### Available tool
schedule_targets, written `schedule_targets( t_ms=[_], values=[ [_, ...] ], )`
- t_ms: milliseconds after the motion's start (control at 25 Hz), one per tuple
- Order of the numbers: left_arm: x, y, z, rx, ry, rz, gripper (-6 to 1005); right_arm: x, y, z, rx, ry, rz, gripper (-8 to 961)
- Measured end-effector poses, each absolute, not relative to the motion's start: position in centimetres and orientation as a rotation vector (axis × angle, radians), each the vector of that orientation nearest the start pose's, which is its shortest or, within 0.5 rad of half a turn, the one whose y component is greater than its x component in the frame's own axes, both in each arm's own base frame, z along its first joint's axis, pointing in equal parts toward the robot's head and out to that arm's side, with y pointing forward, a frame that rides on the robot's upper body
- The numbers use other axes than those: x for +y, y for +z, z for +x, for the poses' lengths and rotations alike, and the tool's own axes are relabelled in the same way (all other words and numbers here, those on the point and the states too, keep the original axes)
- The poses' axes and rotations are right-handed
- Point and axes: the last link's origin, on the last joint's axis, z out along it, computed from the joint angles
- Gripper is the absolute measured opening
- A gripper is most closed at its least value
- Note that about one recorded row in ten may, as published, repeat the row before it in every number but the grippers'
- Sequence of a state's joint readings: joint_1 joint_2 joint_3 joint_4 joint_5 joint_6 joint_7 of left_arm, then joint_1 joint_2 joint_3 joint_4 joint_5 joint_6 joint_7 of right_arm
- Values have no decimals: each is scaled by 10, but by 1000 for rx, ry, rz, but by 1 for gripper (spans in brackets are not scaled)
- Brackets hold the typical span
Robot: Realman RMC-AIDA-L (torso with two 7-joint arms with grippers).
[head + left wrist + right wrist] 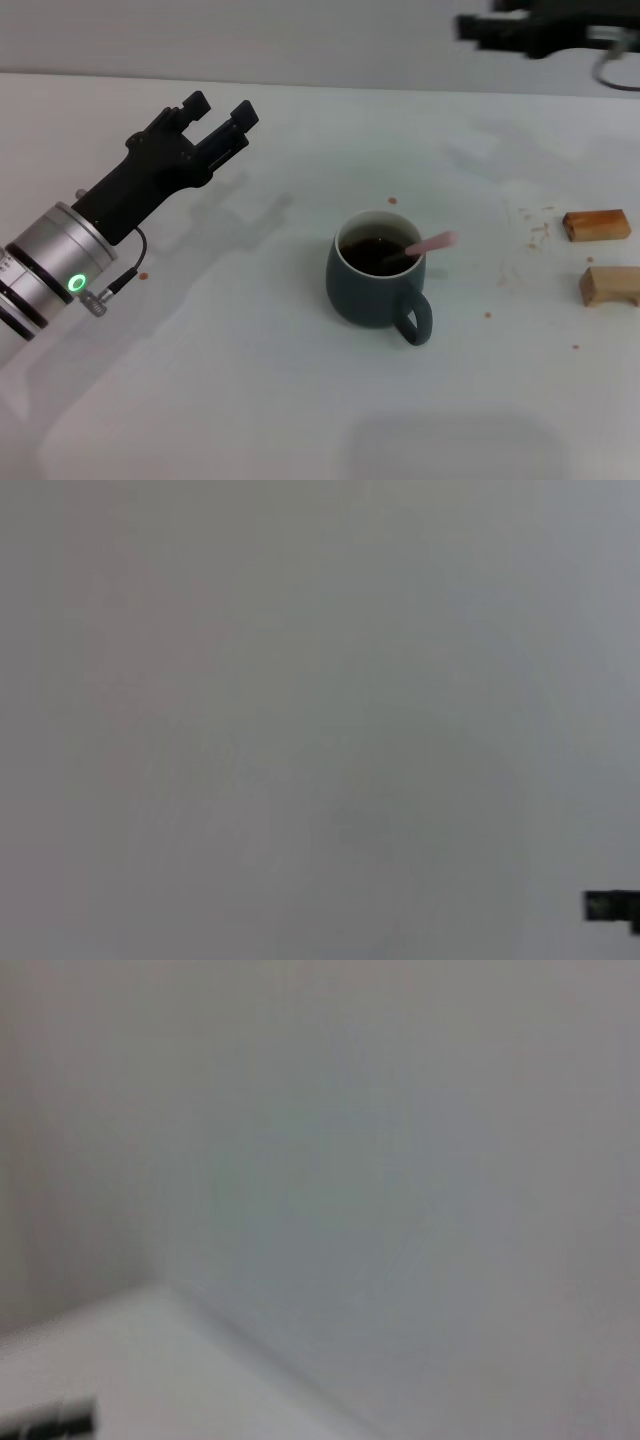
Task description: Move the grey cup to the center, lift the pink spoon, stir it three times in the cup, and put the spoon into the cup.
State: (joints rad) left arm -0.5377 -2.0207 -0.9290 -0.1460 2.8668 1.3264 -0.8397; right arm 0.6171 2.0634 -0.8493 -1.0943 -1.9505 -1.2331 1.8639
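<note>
The grey cup (pixel 375 282) stands near the middle of the white table, its loop handle turned toward the near right and dark liquid inside. The pink spoon (pixel 428 243) rests in the cup, bowl end sunk in the liquid and pale pink handle leaning out over the right rim. My left gripper (pixel 220 112) hangs open to the far left of the cup, well apart from it, with nothing between its fingers. My right gripper (pixel 478 29) is raised at the far right edge of the head view, away from the cup. Both wrist views show mostly blank pale surface.
Two small brown wooden blocks (pixel 596 224) (pixel 611 285) lie on the table to the right of the cup. Small reddish-brown specks dot the white table (pixel 250 380) around them.
</note>
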Motion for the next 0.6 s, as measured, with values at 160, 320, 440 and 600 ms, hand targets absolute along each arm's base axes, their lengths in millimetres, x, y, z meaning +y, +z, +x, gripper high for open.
schedule_targets(
  t_ms=[160, 320, 440, 600],
  values=[
    [336, -28, -265, -751, -1231, -2026, 829, 384, 98, 222, 437, 882, -2179, 631],
    [333, -26, -265, -728, -1245, -2021, 829, 357, 106, 254, 346, 1034, -1969, 631],
    [316, -12, -267, -560, -1303, -1926, 829, 333, 110, 283, 292, 1089, -1785, 631],
    [300, 2, -279, -479, -1306, -1739, 829, 305, 113, 315, 243, 1091, -1520, 631]
  ],
)
